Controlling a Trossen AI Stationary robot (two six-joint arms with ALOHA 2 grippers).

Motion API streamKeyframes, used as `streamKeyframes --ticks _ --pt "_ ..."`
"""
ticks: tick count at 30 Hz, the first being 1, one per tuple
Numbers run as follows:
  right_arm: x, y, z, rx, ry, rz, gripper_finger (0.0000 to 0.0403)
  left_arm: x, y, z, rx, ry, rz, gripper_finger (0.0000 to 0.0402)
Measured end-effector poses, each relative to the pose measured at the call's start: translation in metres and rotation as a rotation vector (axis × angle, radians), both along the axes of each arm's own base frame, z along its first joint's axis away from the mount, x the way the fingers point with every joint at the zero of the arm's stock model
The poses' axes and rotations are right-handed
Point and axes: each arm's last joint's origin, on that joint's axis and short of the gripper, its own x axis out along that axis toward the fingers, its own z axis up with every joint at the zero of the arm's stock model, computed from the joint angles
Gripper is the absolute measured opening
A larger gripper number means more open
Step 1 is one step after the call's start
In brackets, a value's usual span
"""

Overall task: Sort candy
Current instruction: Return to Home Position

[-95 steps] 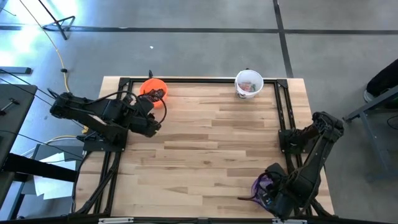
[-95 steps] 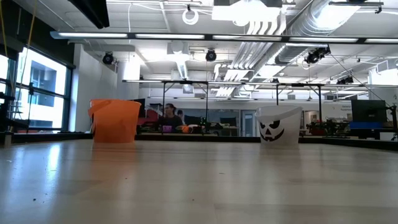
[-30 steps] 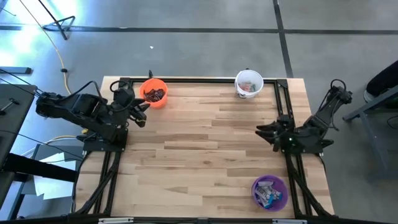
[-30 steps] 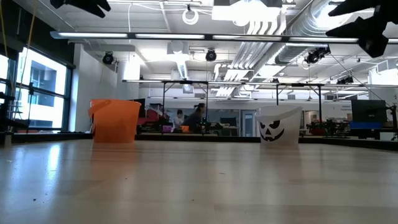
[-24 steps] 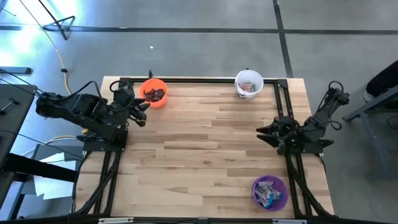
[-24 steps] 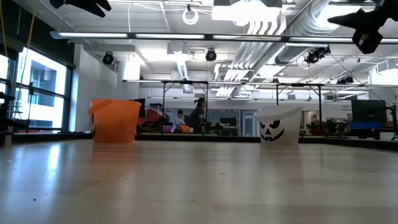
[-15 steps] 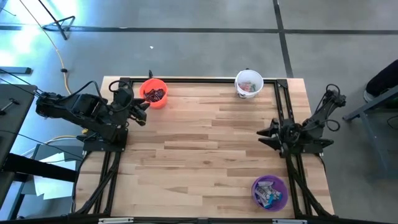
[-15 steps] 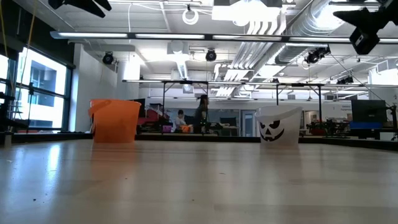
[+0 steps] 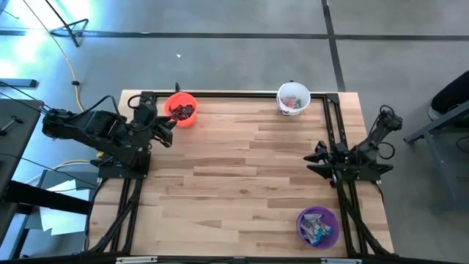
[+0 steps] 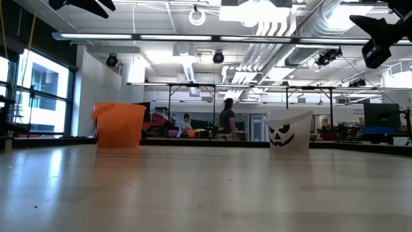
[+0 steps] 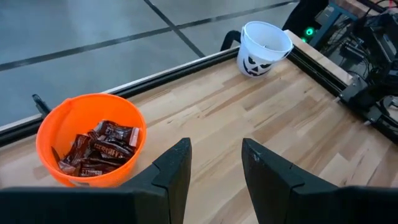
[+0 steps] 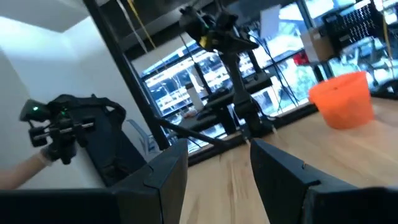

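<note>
Three cups stand on the wooden table. The orange cup (image 9: 181, 110) at the far left holds dark brown candy (image 11: 99, 149). The white cup (image 9: 294, 98) with a pumpkin face stands at the far right with reddish candy inside. The purple cup (image 9: 318, 226) at the near right holds blue-and-white candy. My left gripper (image 9: 167, 130) hovers open just on the near side of the orange cup (image 11: 90, 140), with nothing between its fingers. My right gripper (image 9: 315, 158) stands open and empty over the table's right rail, pointing toward the table's left.
A black metal frame (image 9: 242, 94) runs along the table's far edge and both sides. The middle of the table top (image 9: 242, 169) is bare wood. In the low view a person (image 10: 227, 120) stands far off in the room behind the table.
My right arm has folded back toward the table's right edge and risen a little. Its gripper has tipped upward, turned at the wrist and stayed open. The cups have not moved.
</note>
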Motion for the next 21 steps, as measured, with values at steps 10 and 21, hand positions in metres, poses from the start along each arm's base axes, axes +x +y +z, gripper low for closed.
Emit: streamKeyframes --ticks 10,21 --pt "0.007 -0.003 -0.026 -0.092 0.223 -0.069 0.0169 0.0 0.0 0.0 0.07 0.053 -0.03 0.013" --pt "0.006 -0.027 -0.033 -0.086 0.304 -0.72 0.0169 0.006 -0.003 -0.004 -0.005 0.086 -0.105 0.013"
